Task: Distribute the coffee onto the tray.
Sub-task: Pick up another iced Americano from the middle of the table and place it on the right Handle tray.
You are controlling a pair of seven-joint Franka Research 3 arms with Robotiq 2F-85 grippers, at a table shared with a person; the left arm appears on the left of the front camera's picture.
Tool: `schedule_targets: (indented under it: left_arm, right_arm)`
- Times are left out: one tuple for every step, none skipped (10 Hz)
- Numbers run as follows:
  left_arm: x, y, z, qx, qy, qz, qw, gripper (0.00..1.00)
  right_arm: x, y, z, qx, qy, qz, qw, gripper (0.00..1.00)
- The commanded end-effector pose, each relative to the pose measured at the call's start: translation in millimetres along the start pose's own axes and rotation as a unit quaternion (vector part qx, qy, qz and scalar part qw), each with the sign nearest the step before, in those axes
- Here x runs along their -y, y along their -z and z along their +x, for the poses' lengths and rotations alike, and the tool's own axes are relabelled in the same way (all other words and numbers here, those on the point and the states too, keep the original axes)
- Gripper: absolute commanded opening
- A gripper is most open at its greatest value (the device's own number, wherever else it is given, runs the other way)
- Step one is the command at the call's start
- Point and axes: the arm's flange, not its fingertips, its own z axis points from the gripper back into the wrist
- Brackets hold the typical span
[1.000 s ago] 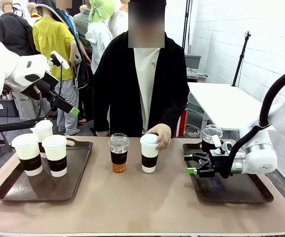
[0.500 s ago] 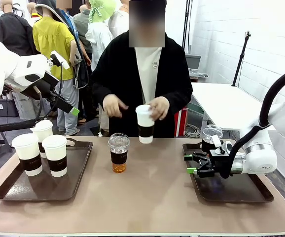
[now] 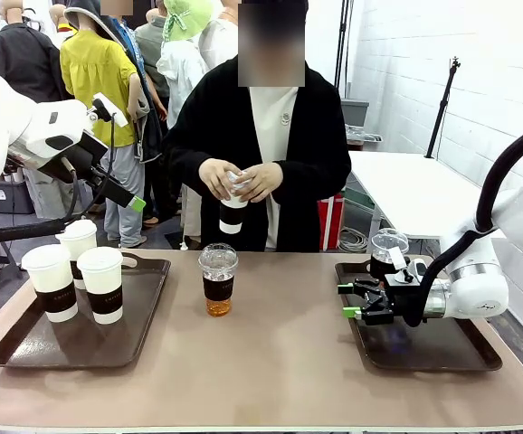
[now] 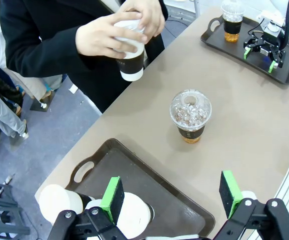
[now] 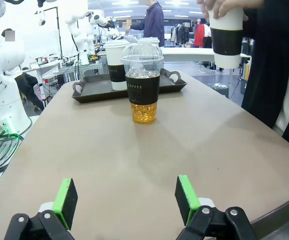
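Meanwhile, a person's hands (image 3: pixel 241 178) held 1 white cup (image 3: pixel 232 215) beyond the table (image 3: pixel 271 371). 1 clear cup (image 3: pixel 217 282) stood at its middle, between left tray (image 3: pixel 17 348) and right tray (image 3: pixel 442 357). Left gripper (image 4: pixel 172 196) and right gripper (image 5: pixel 127 196) hung open, empty.

Mid-table open but for one clear cup (image 3: pixel 218 280); three white cups (image 3: pixel 100 285) crowd left tray (image 3: pixel 62 348) far corner; right tray (image 3: pixel 429 351) front bare.
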Motion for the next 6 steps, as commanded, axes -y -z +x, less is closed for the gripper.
schedule_targets:
  left_arm:
    - [-1,0,0,0.000,-0.004,-0.002,1.000,1.00]
    - [-1,0,0,0.000,-0.004,-0.002,1.000,1.00]
    - [-1,0,0,0.000,-0.004,-0.002,1.000,1.00]
    - [-1,0,0,0.000,-0.004,-0.002,1.000,1.00]
    - [-1,0,0,0.000,-0.004,-0.002,1.000,1.00]
    - [-1,0,0,0.000,-0.004,-0.002,1.000,1.00]
  right_arm:
    - [0,0,0,0.000,0.000,0.000,1.000,1.00]
    - [1,8,3,-0.006,0.004,-0.002,1.000,1.00]
    - [1,18,6,-0.005,0.008,-0.005,1.000,1.00]
    - [0,28,6,-0.007,0.012,-0.007,1.000,1.00]
    - [0,40,9,-0.013,0.018,-0.012,1.000,1.00]
    - [0,51,12,-0.016,0.021,-0.012,1.000,1.00]
